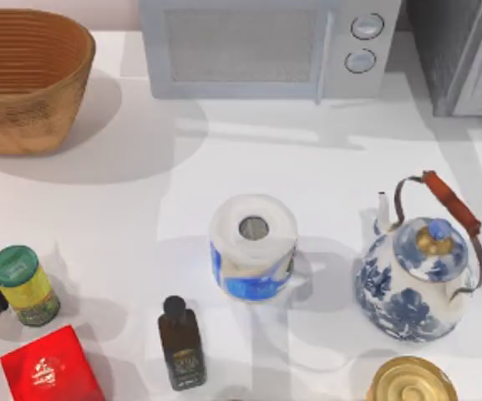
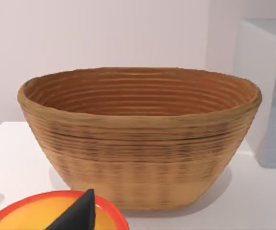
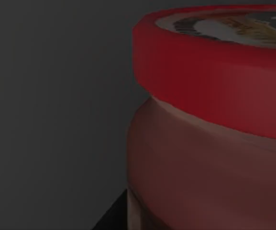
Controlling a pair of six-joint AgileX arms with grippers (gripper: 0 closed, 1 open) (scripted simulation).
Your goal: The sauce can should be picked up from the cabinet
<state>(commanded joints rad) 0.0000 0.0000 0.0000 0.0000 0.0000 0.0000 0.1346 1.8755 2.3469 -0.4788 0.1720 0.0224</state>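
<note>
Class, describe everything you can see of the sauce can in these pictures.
The sauce can appears close up in the right wrist view, standing upright in a dim, dark grey space. It has a thick, bright red rim around a pale top bearing a dark mark, and below that a duller orange-red, smooth cylindrical body. A dark wedge sits by its base. Whether anything grips it cannot be told.

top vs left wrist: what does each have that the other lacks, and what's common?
Top view: paper roll, blue-and-white teapot, dark bottle, green-lidded can, red box, gold-topped can and a corner of the cabinet.
Left wrist view: a red-rimmed orange-yellow disc, with a dark part of the left pincer in front of it.
Both: the wicker basket beside the microwave, on the white table.
</note>
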